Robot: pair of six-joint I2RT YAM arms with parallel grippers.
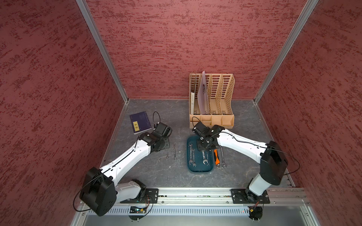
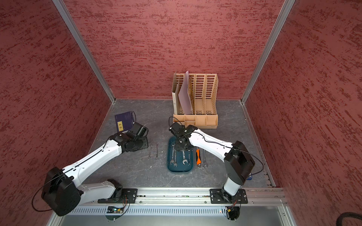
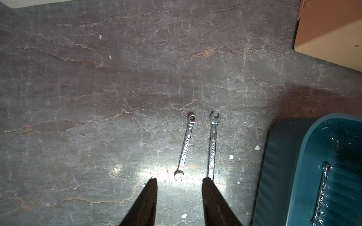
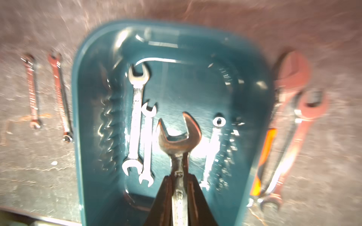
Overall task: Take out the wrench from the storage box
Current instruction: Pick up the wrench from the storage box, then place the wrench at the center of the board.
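Note:
The storage box [image 1: 199,170] is a shallow teal tray on the table, near the centre in both top views [image 2: 179,169]. My right gripper [image 4: 179,177] hangs over its far end, shut on the shaft of a large open-ended wrench [image 4: 179,140]. The wrench's head points along the box and looks raised off the floor. Three more wrenches lie inside: two side by side [image 4: 136,117] and a slim ring-ended one [image 4: 212,148]. My left gripper [image 3: 179,181] stands open low over the bare table, left of the box, with nothing between its fingers.
Two small wrenches [image 3: 185,146] [image 3: 213,146] lie just ahead of the left fingertips. An orange-handled adjustable wrench [image 1: 216,156] and another wrench [image 1: 222,158] lie right of the box. A tan file organizer [image 1: 211,101] stands behind it. A purple notebook [image 1: 140,122] lies at the far left.

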